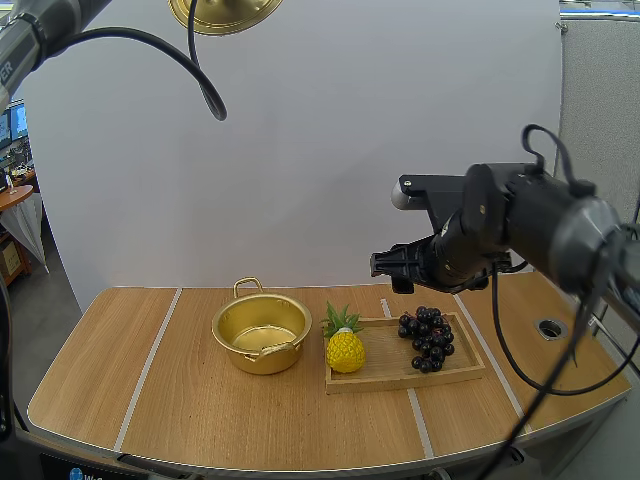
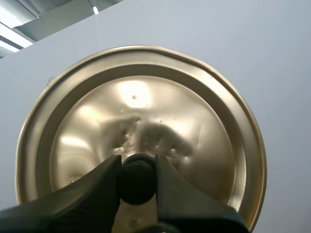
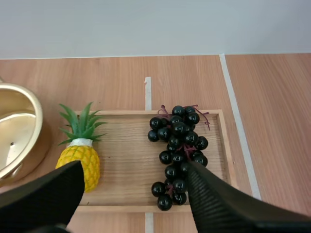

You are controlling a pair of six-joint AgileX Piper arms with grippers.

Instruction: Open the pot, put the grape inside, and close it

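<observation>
The gold pot stands open on the table, left of the wooden tray; its rim also shows beside the tray. The gold lid hangs high above the table, and my left gripper is shut on its black knob. A bunch of dark grapes lies on the right half of the tray. My right gripper hovers open above the grapes, its fingers spread wide to either side of them.
A toy pineapple stands on the tray's left end, between pot and grapes. White tape lines cross the wooden table. A round hole sits near the table's right edge.
</observation>
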